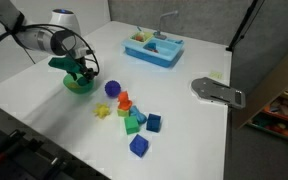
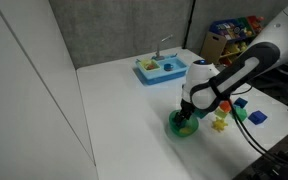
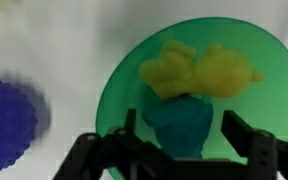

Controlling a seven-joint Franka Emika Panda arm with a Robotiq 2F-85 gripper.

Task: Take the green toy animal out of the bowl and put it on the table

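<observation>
The bright green bowl (image 3: 259, 85) fills the wrist view; it also shows in both exterior views (image 1: 79, 87) (image 2: 182, 127) on the white table (image 1: 189, 135). Inside it lies the dark teal-green toy animal (image 3: 176, 122), touching a yellow toy piece (image 3: 199, 68) behind it. My gripper (image 3: 179, 130) is lowered into the bowl, open, with one finger on each side of the teal toy and a small gap on both sides. In the exterior views the gripper (image 1: 82, 72) (image 2: 188, 112) hangs straight over the bowl and hides part of its contents.
A purple ball (image 1: 112, 88) (image 3: 4, 120) sits close beside the bowl. Several coloured blocks (image 1: 134, 118) lie mid-table, a blue one (image 1: 139, 146) near the front edge. A blue tray (image 1: 154, 47) (image 2: 161, 68) stands at the back. A grey flat object (image 1: 216, 91) lies by the table's edge.
</observation>
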